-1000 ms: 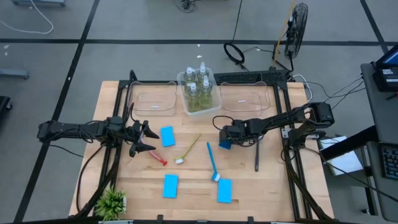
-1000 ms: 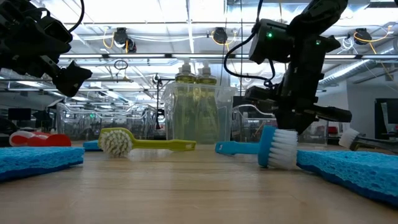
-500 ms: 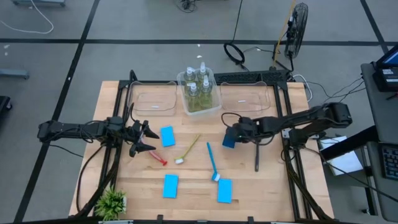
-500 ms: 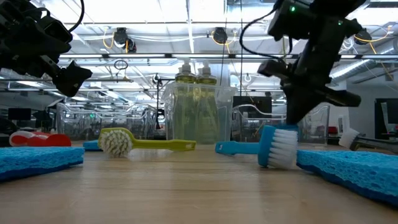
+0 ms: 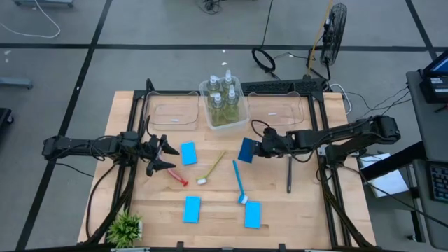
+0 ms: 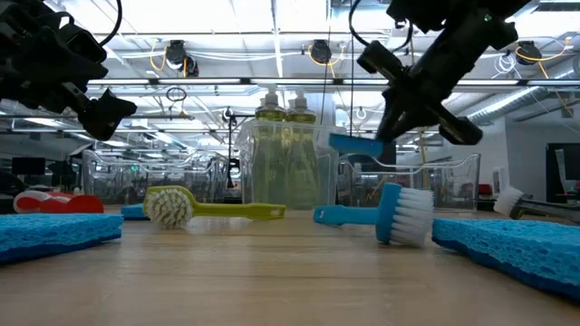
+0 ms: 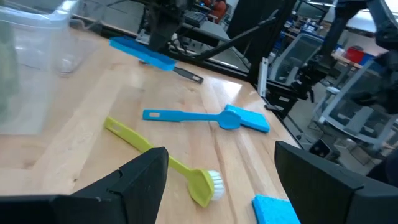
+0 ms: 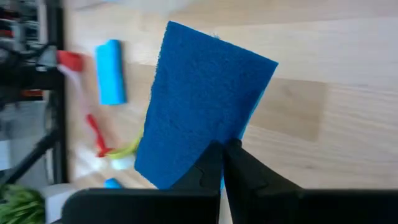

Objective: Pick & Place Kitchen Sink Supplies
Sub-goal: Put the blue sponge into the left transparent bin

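The right gripper (image 5: 257, 148) is pinched tight on one edge of a blue sponge (image 5: 247, 150). It holds the sponge up in the air, off the table (image 5: 301, 210), near the middle and just in front of the bin with the pump bottles (image 5: 224, 98). In the right wrist view the sponge (image 8: 199, 106) sticks out past the closed fingers, tilted.

The left gripper (image 5: 162, 155) hangs over the left side of the table with its fingers spread wide and nothing between them. A second blue sponge (image 5: 188, 153) lies just beside it, and the red brush (image 5: 176, 178) lies near it on the table.

Two more blue sponges (image 5: 192, 208) (image 5: 253, 214) lie flat near the front edge. The yellow-green brush (image 5: 212, 168) and the blue brush (image 5: 239, 181) lie in the middle of the table, close but apart. A dark grey brush (image 5: 288, 173) lies on the right side, probably flat on the wood. Four pump bottles stand together in the middle clear bin (image 5: 241, 117) at the back.
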Tool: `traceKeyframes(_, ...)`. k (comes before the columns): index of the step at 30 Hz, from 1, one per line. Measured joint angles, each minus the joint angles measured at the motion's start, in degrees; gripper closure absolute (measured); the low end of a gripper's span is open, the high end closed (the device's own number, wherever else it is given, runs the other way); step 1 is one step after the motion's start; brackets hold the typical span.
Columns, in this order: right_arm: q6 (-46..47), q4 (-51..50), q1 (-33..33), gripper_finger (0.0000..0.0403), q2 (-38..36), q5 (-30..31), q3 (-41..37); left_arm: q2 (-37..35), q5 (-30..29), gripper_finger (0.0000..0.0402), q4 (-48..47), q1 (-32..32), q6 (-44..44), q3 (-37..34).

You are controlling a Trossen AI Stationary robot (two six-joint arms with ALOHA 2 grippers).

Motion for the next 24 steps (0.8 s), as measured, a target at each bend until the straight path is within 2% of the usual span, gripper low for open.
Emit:
traceKeyframes(6, -2.2, 5.9, 0.0, 0.0402, 0.0, -1.4, 0.0, 0.0, -2.4, 0.0105, 0.0, 0.0, 1.1, 0.0)
traceKeyframes(24, -4.2, 21.5, 1.1, 0.0402, -0.1, -6.0, 0.1, 0.0, -2.9, 0.0105, 0.0, 0.0, 1.4, 0.0)
